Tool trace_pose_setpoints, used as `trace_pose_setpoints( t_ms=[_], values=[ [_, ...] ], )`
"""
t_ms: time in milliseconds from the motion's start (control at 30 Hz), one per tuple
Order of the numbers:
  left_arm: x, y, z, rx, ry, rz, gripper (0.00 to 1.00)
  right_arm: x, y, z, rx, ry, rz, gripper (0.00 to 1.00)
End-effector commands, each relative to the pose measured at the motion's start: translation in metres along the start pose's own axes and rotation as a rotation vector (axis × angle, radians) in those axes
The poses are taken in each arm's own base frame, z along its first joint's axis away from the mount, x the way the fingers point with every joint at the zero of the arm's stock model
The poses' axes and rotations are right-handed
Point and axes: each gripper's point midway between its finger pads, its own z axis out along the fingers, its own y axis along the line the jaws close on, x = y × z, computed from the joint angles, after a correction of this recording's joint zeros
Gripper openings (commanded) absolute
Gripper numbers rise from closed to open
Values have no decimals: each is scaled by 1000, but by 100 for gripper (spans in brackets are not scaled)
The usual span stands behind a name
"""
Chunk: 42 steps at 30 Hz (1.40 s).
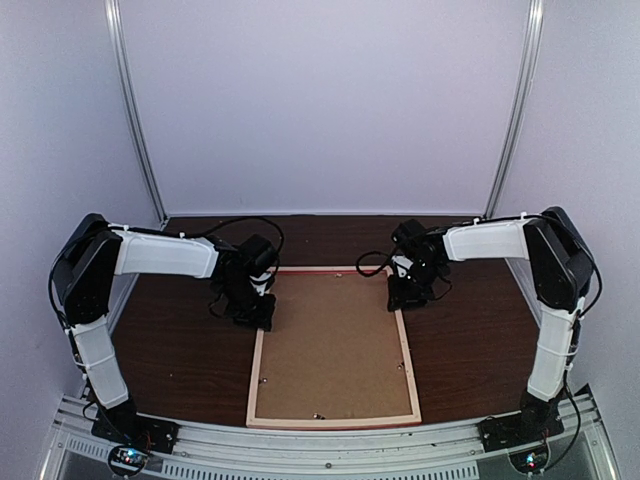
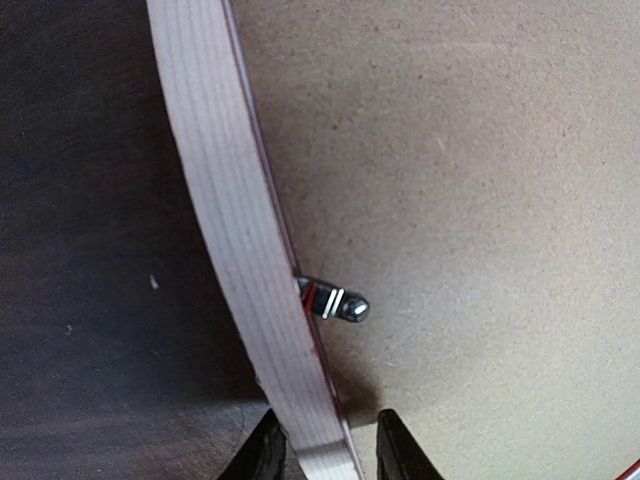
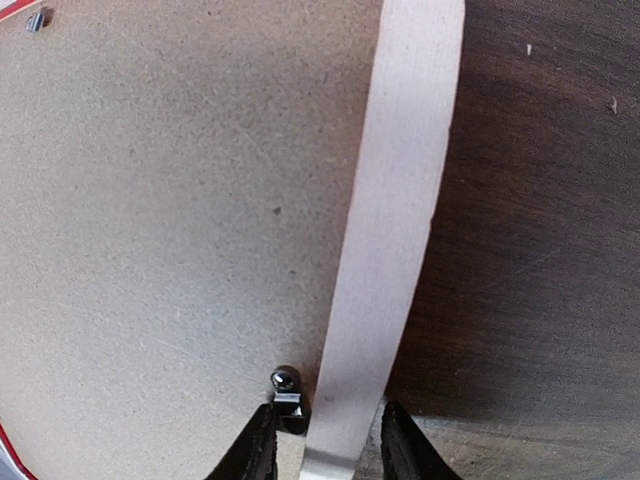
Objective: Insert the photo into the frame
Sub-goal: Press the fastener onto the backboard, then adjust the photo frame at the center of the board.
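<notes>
The frame [image 1: 256,380] lies face down on the dark table, pale wood back up, with the brown backing board [image 1: 330,345] inside it. The photo is hidden or out of view. My left gripper [image 1: 258,312] straddles the frame's left rail [image 2: 225,200]. Its fingers [image 2: 262,450] sit either side of the rail with a small gap, so it is open [image 2: 325,450]. My right gripper [image 1: 400,298] straddles the right rail [image 3: 400,200] the same way. It is open [image 3: 325,445], with one finger [image 3: 255,450] beside a metal clip [image 3: 285,385].
A metal clip [image 2: 340,303] sticks out from the left rail over the backing board [image 2: 470,200]. Another clip [image 3: 35,20] shows at the far edge. The dark wood table [image 1: 170,350] lies on both sides of the frame. White walls stand behind.
</notes>
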Motion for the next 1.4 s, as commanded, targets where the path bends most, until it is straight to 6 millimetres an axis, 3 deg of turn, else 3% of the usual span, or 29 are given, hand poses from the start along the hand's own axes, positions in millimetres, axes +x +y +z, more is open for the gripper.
trace_pose_setpoints(
  t_ms=[0,367,633,967,1167,1367],
  values=[
    [-7,-7,-1,27,-9,12,32,-7,-12,9,30,-5,12,33],
    [-7,-9,1,35,0,17,31,-15,-17,10,13,-35,27,20],
    [-6,-9,2,37,3,18,31,-21,-10,11,-111,-56,67,18],
    [-7,-9,1,36,1,15,32,-22,-8,-2,-155,-70,83,45],
    [-9,-9,0,37,-7,12,36,-12,-13,-21,-136,-99,98,51],
    [-13,-13,-5,52,-25,5,45,15,-19,-36,-103,-103,100,54]
  ],
)
